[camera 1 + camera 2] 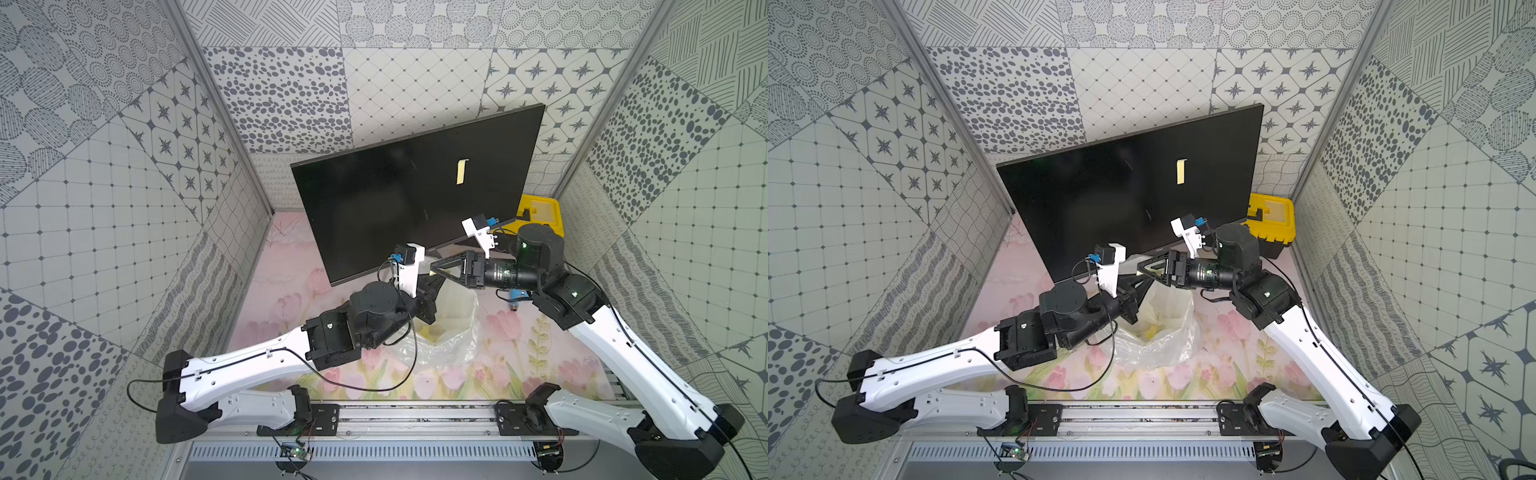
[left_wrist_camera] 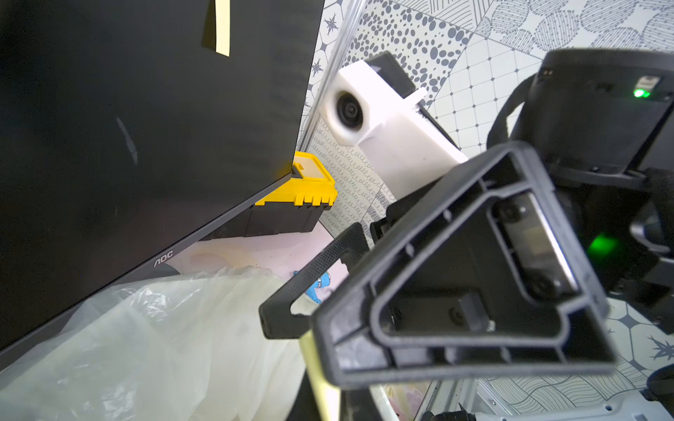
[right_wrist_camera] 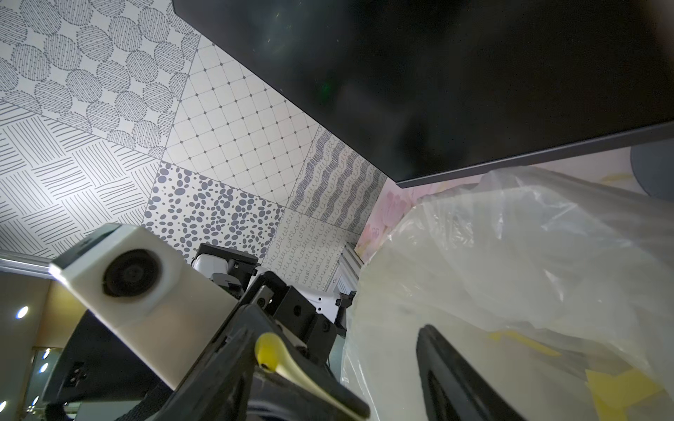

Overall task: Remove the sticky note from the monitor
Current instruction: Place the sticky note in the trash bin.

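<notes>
Apparently your left pincer (image 1: pixel 430 282) is closed on a loose yellow note (image 3: pixel 271 351), above the clear plastic bag (image 1: pixel 1158 332), probably to drop it inside; the right pincer (image 2: pixel 297 339) stands open just beside. One sticky note (image 1: pixel 461 171) sits high on the monitor (image 1: pixel 374 199), well apart from both.

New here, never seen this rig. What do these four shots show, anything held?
Two robot arms face a black monitor. Two pictures look down from overhead, nearly identical; the other two come from a camera on each wrist. On the flowered table stand the monitor, a toolbox partly behind it, and a clear plastic bag in front. One yellow sticky note is on the screen. The left end effector is shut on a second note by the bag; the right end effector, open, is close beside it.
</notes>
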Available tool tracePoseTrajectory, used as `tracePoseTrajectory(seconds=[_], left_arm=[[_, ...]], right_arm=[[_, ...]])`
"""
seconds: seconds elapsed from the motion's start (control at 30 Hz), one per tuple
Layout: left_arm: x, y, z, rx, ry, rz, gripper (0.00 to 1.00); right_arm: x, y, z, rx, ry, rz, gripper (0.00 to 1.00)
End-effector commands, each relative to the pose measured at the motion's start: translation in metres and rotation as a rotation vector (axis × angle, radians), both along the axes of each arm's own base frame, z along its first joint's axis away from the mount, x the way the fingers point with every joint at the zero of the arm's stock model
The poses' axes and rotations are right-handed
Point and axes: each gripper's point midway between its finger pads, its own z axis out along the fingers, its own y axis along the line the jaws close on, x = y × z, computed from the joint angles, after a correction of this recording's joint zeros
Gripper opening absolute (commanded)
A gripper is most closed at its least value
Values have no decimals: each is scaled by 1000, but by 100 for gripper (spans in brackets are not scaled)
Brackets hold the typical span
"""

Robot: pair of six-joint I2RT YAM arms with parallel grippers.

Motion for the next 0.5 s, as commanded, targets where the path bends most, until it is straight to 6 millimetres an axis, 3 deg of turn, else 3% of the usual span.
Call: tracePoseTrajectory(seconds=[0.0, 0.23, 0.47], left_arm=[[0, 8, 0, -27, 14, 20, 0], [-9, 23, -16, 12, 98, 14, 0], [-14, 32, -59, 308, 287, 38, 0]], right_arm=[[6, -5, 29, 61, -80, -36, 74], [30, -24, 43, 97, -99, -152, 78], [50, -56, 58, 116, -143, -296, 79]])
